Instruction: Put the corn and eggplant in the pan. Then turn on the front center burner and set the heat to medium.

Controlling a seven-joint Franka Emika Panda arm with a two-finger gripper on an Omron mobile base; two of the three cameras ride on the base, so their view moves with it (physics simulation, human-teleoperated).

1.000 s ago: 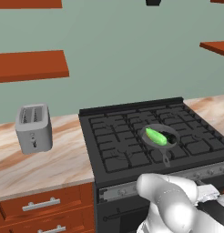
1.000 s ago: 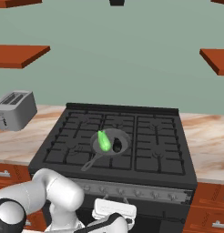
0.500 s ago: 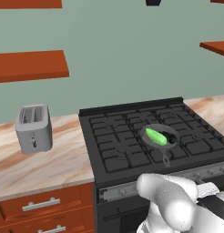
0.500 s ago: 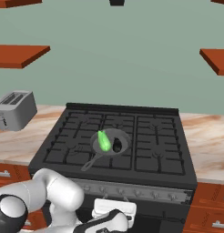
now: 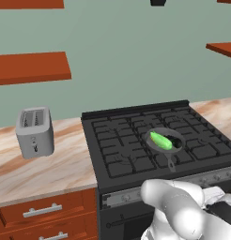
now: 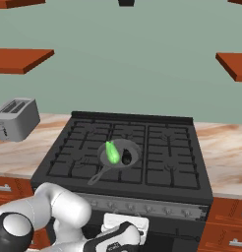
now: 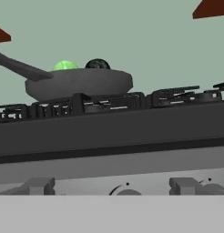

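The corn (image 6: pixel 112 152) and eggplant (image 6: pixel 126 158) are lying inside the pan (image 6: pixel 134 150), which is sitting on the front center burner (image 6: pixel 120 170). The pincer (image 6: pixel 124 230), spread wide and holding nothing, is hanging low before the stove's knobs (image 7: pixel 38 185), likely to set the heat.

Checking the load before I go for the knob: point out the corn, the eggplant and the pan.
corn (image 6: pixel 112 152), right base view, middle of the green cob.
eggplant (image 6: pixel 126 158), right base view, its dark top.
pan (image 6: pixel 135 147), right base view, right rim.

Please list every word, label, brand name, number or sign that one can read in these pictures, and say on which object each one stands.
None: no readable text appears in any view.
Stove: the control panel and knobs carry small dark dots, but no legible words or numbers.
Toaster: plain grey, no brand visible.
Pan, corn, eggplant: unmarked.
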